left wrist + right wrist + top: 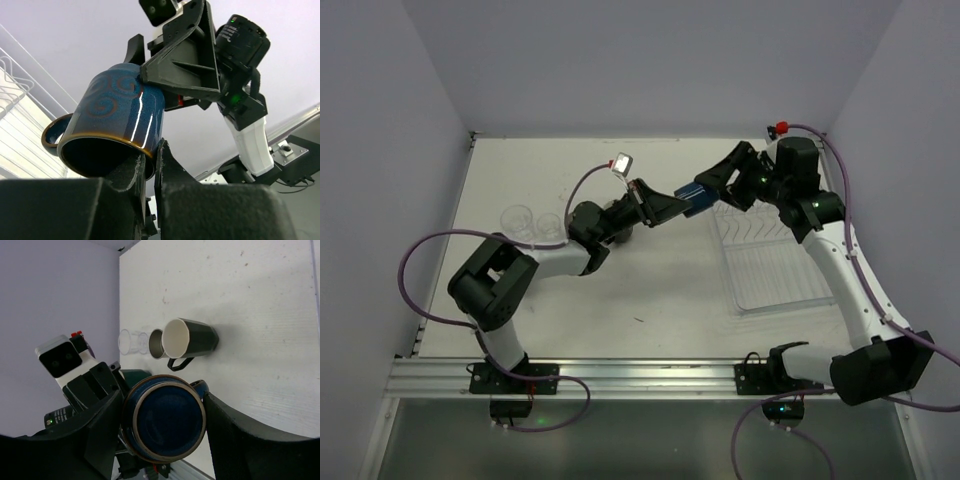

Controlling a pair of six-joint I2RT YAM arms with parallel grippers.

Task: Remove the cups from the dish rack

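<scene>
Being clamped, left tool (152,160) on rim, right tool (164,422) round body, the glazed blue mug (117,112) is being judged slick, weighty.

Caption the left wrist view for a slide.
Blue mug: left tool pinches its rim, right tool clamps its body, rack at left.

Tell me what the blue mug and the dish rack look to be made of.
The blue mug is likely glazed ceramic: it is glossy, with sharp light streaks, painted swirls and a brown rim. The dish rack is thin white wire, probably coated metal, over a see-through tray that looks like plastic.
</scene>
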